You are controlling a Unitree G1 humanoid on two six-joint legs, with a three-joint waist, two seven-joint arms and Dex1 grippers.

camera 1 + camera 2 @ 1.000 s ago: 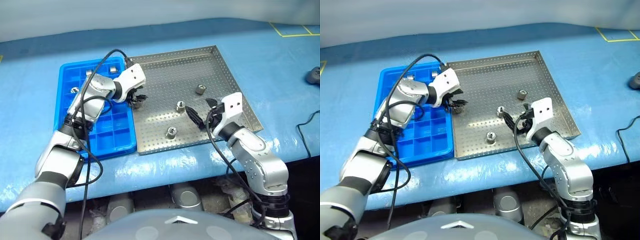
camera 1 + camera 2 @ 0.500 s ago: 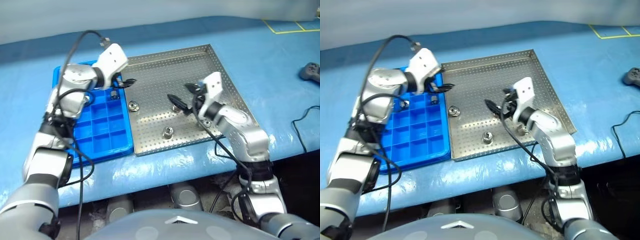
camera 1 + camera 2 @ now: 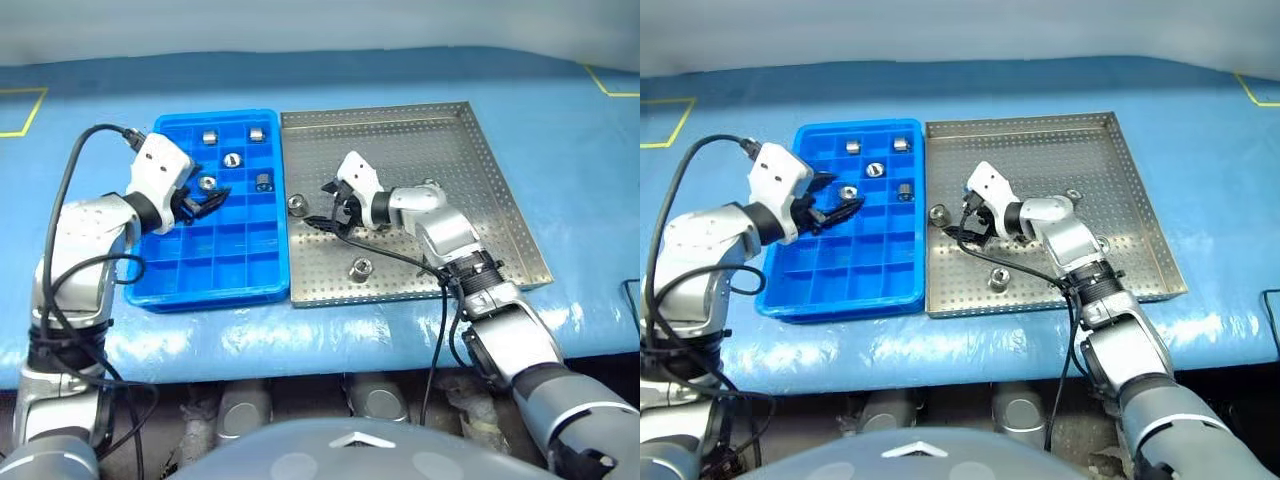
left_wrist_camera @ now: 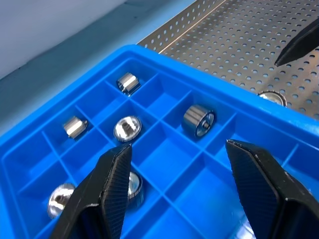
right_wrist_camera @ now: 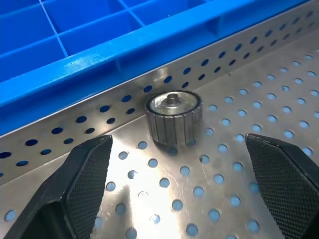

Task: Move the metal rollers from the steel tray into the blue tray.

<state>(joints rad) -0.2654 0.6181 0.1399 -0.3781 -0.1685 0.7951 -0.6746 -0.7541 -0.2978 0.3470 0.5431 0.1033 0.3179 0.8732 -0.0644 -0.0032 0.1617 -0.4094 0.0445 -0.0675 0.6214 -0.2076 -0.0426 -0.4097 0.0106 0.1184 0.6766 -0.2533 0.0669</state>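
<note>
Surface: blue cloth covers the desk (image 3: 400, 320); yellow tape marks are cut off at the far corners.
Blue tray: the blue tray (image 3: 215, 285) sits on the robot's left, its long side against the steel tray (image 3: 470, 130); whether the two rims touch is hard to tell.
Rollers in the blue tray: the head views show five metal rollers (image 3: 232, 159), all in the far compartments, one per compartment. In the left wrist view, one roller is partly hidden behind a black finger.
Rollers in the steel tray: one roller lies at the tray's left rim, right beside the blue tray (image 5: 173, 117); a second stands nearer the front edge (image 3: 360, 268); a third is mostly hidden behind the right forearm (image 3: 1073, 196), too small to read clearly.
Left gripper: the left gripper (image 3: 203, 203) hovers over the blue tray's middle compartments. Jaws are apart and empty, with blue compartments visible between them.
Right gripper: the right gripper (image 3: 328, 205) hangs low over the steel tray, pointing at the roller by the left rim. Jaws are spread wide with nothing between them; the roller sits just beyond their tips, untouched.
Hard to make out: how far the right jaws stand above the perforated floor cannot be told.
</note>
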